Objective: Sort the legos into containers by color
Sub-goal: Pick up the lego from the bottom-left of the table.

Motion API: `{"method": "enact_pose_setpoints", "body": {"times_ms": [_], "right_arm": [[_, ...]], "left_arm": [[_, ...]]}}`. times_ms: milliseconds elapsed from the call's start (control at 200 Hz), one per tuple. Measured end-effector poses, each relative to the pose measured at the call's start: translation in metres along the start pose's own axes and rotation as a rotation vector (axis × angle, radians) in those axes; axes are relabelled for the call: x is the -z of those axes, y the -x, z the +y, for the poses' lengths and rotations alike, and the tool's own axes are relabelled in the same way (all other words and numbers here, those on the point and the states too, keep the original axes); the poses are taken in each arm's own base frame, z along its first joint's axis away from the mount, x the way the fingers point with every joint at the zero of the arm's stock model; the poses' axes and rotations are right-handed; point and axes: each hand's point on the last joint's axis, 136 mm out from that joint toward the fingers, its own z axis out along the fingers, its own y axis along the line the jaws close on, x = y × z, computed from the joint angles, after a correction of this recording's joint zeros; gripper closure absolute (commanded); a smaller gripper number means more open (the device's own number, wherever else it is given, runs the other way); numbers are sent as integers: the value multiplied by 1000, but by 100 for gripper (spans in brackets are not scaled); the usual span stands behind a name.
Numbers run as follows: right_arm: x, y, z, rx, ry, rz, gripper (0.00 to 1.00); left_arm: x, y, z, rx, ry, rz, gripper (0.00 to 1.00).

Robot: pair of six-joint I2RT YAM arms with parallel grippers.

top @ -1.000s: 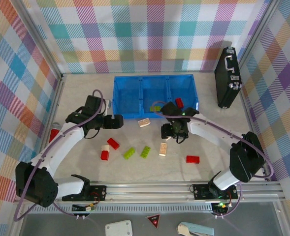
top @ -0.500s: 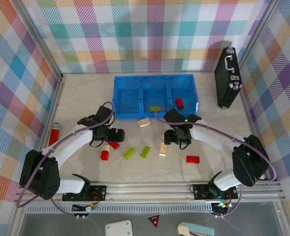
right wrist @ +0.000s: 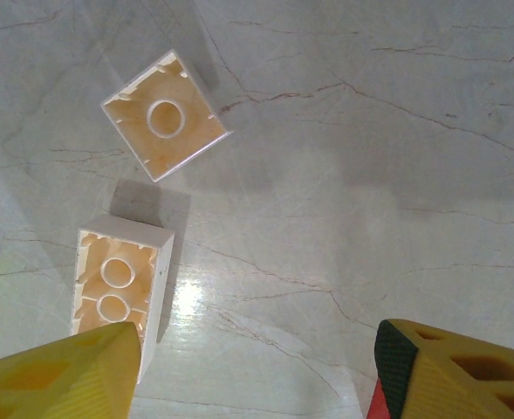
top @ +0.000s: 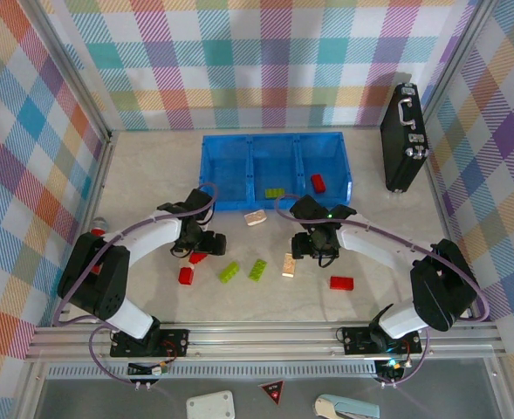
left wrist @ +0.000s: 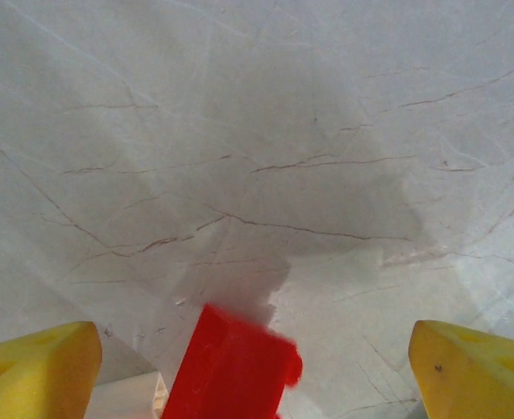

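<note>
Both open, empty: left gripper (left wrist: 257,371) straddling small red studded plastic brick (left wrist: 226,371) off-centre; closing likely skewing it; right gripper (right wrist: 257,367) hovering.

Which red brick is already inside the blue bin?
The red brick in the right compartment of the bin. The other red bricks lie outside it, on the table.

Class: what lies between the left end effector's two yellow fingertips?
A red lego, shown in the left wrist view; both fingertips stand clear of it.
</note>
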Motion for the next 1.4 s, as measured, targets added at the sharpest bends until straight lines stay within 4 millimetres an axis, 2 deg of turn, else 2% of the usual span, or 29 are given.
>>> {"method": "enact_pose_setpoints", "body": {"times_ms": [215,500,720,840,970,1165,1400], "right_arm": [[1,0,0,-8,2,-3,28],[1,0,0,-8,2,-3,29],[1,0,0,-8,2,-3,29],[1,0,0,-8,2,-3,30],[2,0,0,-7,4,-5,30],[12,2,2,-14,25,-34,31],[26,2,-10,-19,-8,-75,31]], "left_arm": [[0,0,6,72,35,-7,13],[0,-11,-2,100,30,9,21],[5,-17,-12,95,23,9,36],[5,-21,-15,84,26,16,38],[4,-25,-15,78,31,30,46],[2,-29,-14,83,40,39,60],[2,-30,-11,81,52,33,66]]}}
